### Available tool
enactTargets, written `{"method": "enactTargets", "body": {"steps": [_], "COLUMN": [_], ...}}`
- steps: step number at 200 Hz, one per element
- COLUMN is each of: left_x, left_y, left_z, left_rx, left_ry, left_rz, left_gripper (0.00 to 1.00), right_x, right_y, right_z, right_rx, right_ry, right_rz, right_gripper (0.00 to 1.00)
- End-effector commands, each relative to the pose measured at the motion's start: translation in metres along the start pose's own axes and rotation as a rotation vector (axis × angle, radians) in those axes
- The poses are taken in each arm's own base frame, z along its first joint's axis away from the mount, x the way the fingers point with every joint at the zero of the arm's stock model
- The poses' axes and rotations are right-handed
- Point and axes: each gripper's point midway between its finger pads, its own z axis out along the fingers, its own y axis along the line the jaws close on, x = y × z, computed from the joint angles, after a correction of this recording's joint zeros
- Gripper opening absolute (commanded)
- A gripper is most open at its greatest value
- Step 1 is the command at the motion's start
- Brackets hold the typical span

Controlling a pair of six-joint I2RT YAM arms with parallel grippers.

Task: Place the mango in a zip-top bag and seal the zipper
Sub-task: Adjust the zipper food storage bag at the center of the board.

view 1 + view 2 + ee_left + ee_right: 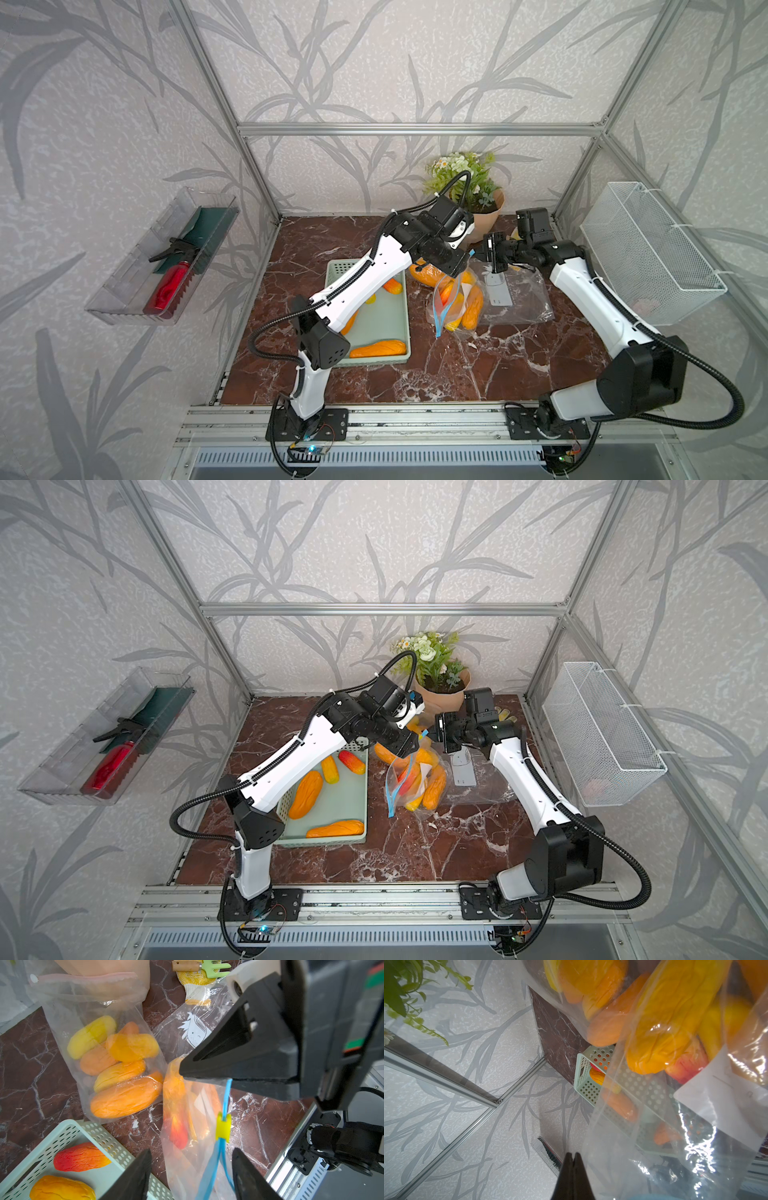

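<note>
the basket (pixel 386 328) sits on the table (pixel 457 374), left of the zip-top bag (pixel 455 303). mangoes (pixel 377 348) lie in both. the potted plant (pixel 465 183) stands behind the bag.

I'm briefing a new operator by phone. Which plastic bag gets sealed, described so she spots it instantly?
On the marble table, just beside the mint-green basket, stands the zip-top bag of mangoes. Its mouth has a light-blue zipper and yellow slider; the strip on the neighbouring mango bag is pink.

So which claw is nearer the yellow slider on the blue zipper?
Left. The left claw is open, its fingertips flanking the zipper just short of the yellow slider; the right claw pinches the zipper's end, farther along the strip.
</note>
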Motion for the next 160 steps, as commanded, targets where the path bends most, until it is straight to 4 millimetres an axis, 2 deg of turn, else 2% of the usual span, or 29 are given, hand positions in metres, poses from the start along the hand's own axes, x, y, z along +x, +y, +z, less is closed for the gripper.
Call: {"method": "enactTargets", "body": {"steps": [1, 14, 24, 29, 44, 67, 85, 106, 128, 160], "left_x": [0.000, 0.005, 0.009, 0.010, 0.007, 0.000, 0.002, 0.003, 0.000, 0.000], "left_y": [-0.012, -0.009, -0.002, 0.001, 0.008, 0.006, 0.001, -0.002, -0.005, -0.010], "left_z": [0.001, 0.008, 0.012, 0.013, 0.010, 0.004, 0.005, 0.005, 0.001, 0.001], "left_rx": [0.040, 0.023, -0.009, -0.025, -0.062, -0.053, -0.033, -0.019, -0.010, -0.010], "left_ry": [0.006, 0.027, 0.042, 0.045, 0.036, 0.010, 0.016, 0.015, -0.001, -0.004], "left_rz": [0.016, 0.014, 0.011, 0.012, 0.003, 0.002, 0.020, 0.042, 0.068, 0.112], "left_gripper": [0.60, 0.54, 0.43, 0.35, 0.00, 0.00, 0.00, 0.00, 0.00, 0.00], "right_x": [0.010, 0.010, 0.010, 0.010, 0.009, 0.011, 0.015, 0.021, 0.030, 0.035], "right_y": [0.014, 0.014, 0.015, 0.015, 0.015, 0.010, 0.003, -0.003, -0.002, 0.006], "right_z": [-0.015, -0.016, -0.018, -0.019, -0.023, -0.034, -0.048, -0.060, -0.066, -0.065], "right_rx": [-0.041, -0.044, -0.046, -0.047, -0.047, -0.016, 0.025, 0.051, 0.048, 0.024], "right_ry": [-0.001, -0.002, -0.008, -0.010, -0.018, -0.038, -0.066, -0.081, -0.063, -0.032], "right_rz": [-0.037, -0.037, -0.036, -0.036, -0.040, -0.056, -0.075, -0.076, -0.061, -0.033], "right_gripper": [0.00, 0.00, 0.00, 0.00, 0.00, 0.00, 0.29, 0.47, 0.55, 0.56]}}
